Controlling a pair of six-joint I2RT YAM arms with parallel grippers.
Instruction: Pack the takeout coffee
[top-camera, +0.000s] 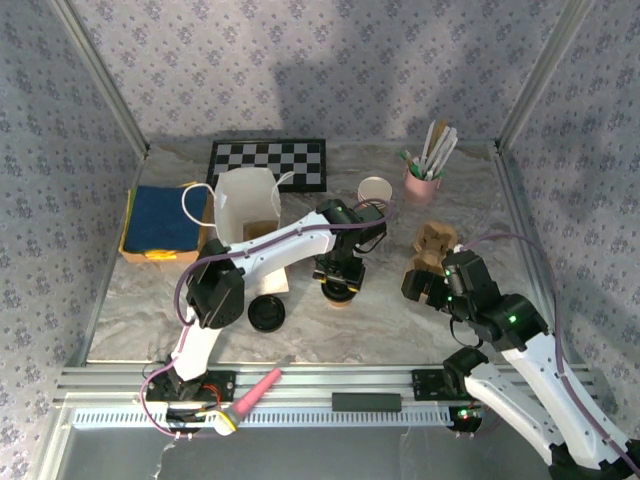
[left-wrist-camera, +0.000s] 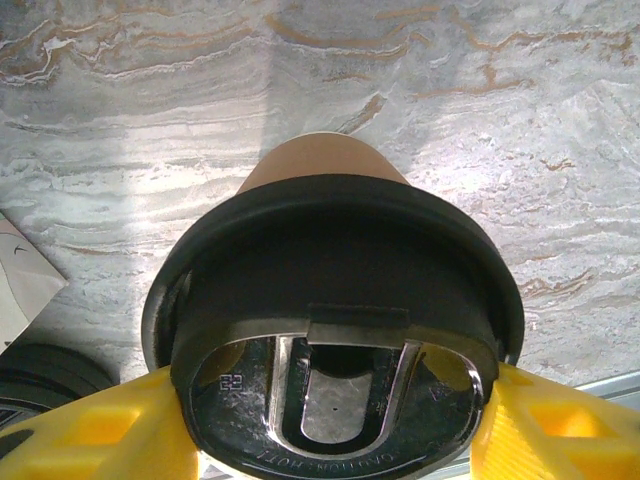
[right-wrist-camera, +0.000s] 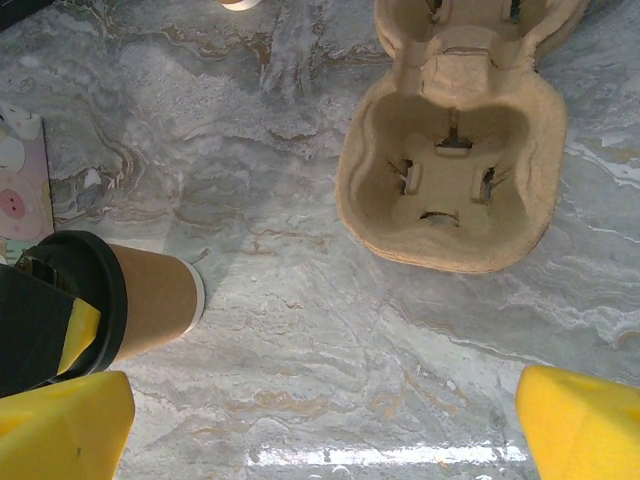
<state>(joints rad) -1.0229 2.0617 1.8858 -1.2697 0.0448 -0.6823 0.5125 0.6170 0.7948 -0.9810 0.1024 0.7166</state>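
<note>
The takeout coffee cup (right-wrist-camera: 155, 300) stands on the marbled grey surface (left-wrist-camera: 500, 120) near its middle, in front of the white paper bag (top-camera: 245, 205) and well to the left of the pulp cup carrier (right-wrist-camera: 450, 150), outside its wells. A black lid (left-wrist-camera: 330, 260) sits on the cup's rim, and the left claw (top-camera: 340, 285) is over it from above. Its yellow fingers (left-wrist-camera: 90, 430) are opening at the lid's opposite edges, so it is letting go of the lid with the tan wall of the cup showing beneath. The right claw (right-wrist-camera: 320, 430) hangs released above bare surface, its yellow fingers (right-wrist-camera: 585, 425) spread wide, with nothing between them. The carrier lies just ahead of it, empty wells facing up. A second lid (top-camera: 267, 315) lies flat near the left arm's elbow, apart from the cup. Farther back stand an open paper cup (top-camera: 375, 190) with a white inside and a pink cup of utensils (top-camera: 425, 180). A checkered board (top-camera: 268, 165) lies behind the bag, with a blue cloth (top-camera: 165, 220) on the far left and a pink-handled tool (top-camera: 258, 390) on the front rail.
</note>
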